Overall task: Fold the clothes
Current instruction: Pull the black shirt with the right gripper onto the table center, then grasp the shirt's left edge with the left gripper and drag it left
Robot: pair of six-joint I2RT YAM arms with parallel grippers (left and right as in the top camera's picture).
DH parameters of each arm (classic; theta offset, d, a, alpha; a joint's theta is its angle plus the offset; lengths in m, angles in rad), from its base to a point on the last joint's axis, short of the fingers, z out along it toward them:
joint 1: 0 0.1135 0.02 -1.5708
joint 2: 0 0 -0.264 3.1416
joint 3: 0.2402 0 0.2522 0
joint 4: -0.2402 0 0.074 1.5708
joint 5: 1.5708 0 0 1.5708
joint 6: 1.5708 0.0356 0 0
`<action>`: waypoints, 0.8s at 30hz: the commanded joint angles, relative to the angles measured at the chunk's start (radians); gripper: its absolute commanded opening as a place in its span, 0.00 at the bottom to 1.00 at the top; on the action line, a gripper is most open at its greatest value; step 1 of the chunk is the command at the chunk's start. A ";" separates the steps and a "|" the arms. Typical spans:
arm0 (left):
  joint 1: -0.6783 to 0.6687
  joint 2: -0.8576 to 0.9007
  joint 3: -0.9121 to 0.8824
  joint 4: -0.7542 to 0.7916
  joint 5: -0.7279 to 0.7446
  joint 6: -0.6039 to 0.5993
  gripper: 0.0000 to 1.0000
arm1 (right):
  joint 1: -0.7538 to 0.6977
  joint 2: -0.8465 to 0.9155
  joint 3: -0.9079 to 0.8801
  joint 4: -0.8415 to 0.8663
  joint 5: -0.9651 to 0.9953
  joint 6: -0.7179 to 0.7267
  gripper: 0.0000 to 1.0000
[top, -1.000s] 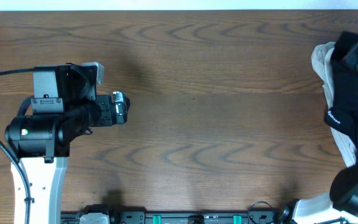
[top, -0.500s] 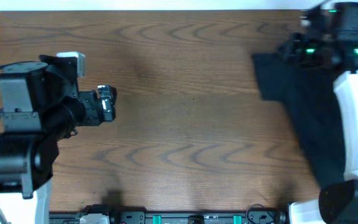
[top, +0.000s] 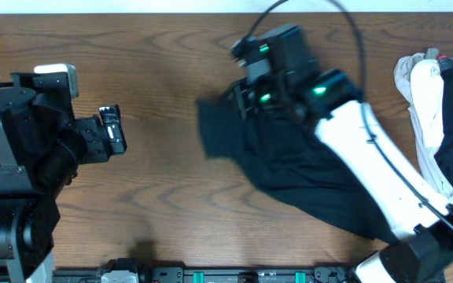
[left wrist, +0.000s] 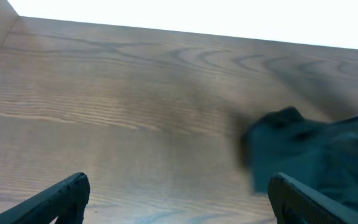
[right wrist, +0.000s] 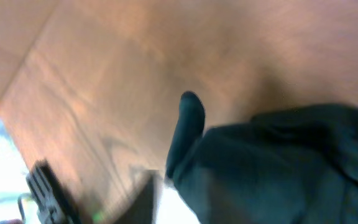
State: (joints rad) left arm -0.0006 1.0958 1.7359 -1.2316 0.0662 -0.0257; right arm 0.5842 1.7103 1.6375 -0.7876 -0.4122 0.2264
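Though the right wrist view is blurred, we can place the black shirt (top: pixel 289 173) well enough from overhead: it trails in a loose diagonal band over the wooden table (top: pixel 171 63), from a raised, bunched end near the table's middle down toward the near right edge. The right arm (top: pixel 368 149) reaches over it along the same diagonal, and the right gripper (top: pixel 246 98) sits at the shirt's far end, right by the bunched cloth. We cannot tell whether its jaws are parted or closed on the fabric; the wrist housing hides them from above, and the wrist camera gives only dark cloth smeared against the wood.

On the left side we see the left gripper (top: pixel 113 134) over bare table, well apart from the shirt, with its jaws spread wide and nothing between them. In its own camera both fingers (left wrist: pixel 67 194) frame the lower corners, and the shirt's bunched end shows off to the right.

At the table's right edge lies a heap of other garments (top: pixel 419 102), pale and dark.
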 commanded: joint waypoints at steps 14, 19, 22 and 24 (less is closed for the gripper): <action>-0.019 0.132 -0.006 -0.063 0.244 0.088 0.92 | -0.206 -0.011 0.016 -0.163 0.348 0.152 0.59; -0.115 0.332 -0.020 -0.039 0.309 0.210 0.91 | -0.381 -0.011 0.016 -0.233 0.271 0.198 0.63; -0.181 0.471 -0.020 0.047 0.312 0.270 0.91 | -0.449 -0.011 0.016 -0.251 0.204 0.180 0.64; -0.217 0.571 -0.020 0.132 0.311 0.296 0.91 | -0.483 -0.011 0.016 -0.274 0.194 0.177 0.64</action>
State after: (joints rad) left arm -0.1749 1.5692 1.7317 -1.1431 0.3386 0.1780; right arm 0.1295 1.7245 1.6390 -1.0458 -0.1585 0.3847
